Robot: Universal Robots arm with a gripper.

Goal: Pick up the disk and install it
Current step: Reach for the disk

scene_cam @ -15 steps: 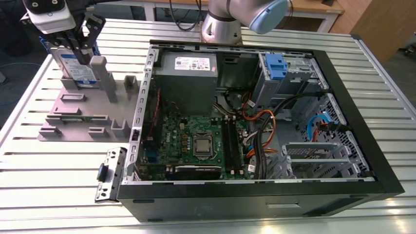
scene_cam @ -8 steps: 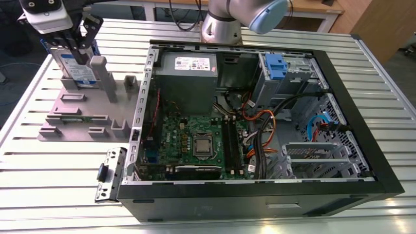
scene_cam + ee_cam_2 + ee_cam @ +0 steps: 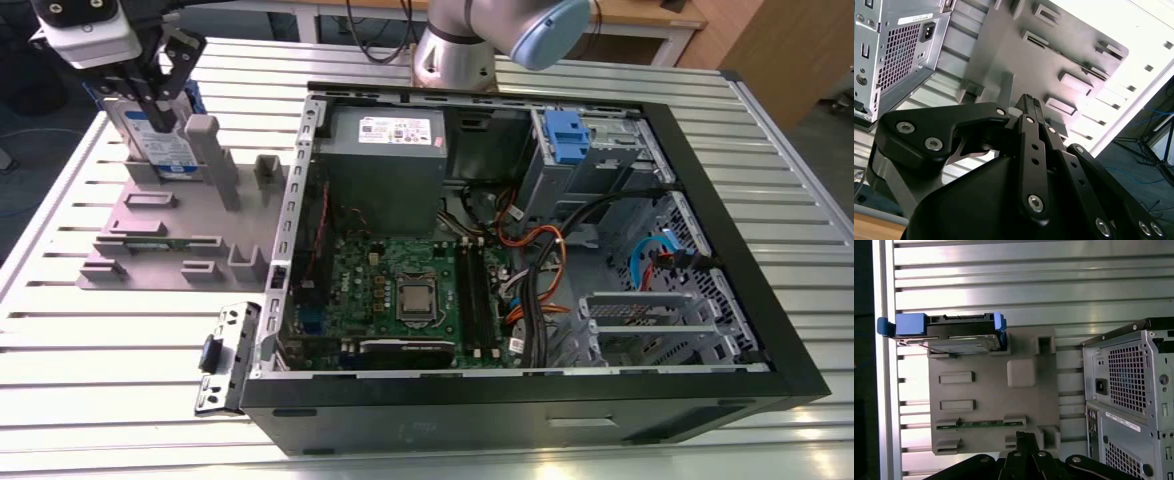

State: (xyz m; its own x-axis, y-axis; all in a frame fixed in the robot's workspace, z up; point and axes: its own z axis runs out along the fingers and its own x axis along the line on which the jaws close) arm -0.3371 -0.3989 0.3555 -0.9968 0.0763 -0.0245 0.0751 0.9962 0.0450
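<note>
Currently, hand: the hand (image 3: 162, 120) is carried above the grey holder (image 3: 147, 235). In both wrist views its fingers (image 3: 1030, 117) are drawn together, tip against tip.
Hand and disk: in the exterior view the hand is overlapped with the upper part of the disk (image 3: 167, 155), and contact cannot be told from there. In the first wrist view the disk (image 3: 956, 339) is seen well apart from the fingertips (image 3: 1026, 440).
Disk: it is stood on edge in a slot at one end of the holder. Its white-and-blue label is turned toward the exterior view, and it is framed by a blue bracket (image 3: 911, 324).
Holder: it is laid flat on the slatted metal tabletop (image 3: 120, 410), just beside the computer case (image 3: 534, 405), on the exterior view's left of it. Several other slots and blocks are moulded into it.
Computer case: it is laid on its side with the side panel off. A grey power supply (image 3: 387, 150), a green motherboard (image 3: 400, 285) and a blue latch (image 3: 567, 135) on a metal cage are exposed.
Arm: the robot arm (image 3: 501, 35) is mounted behind the case.
</note>
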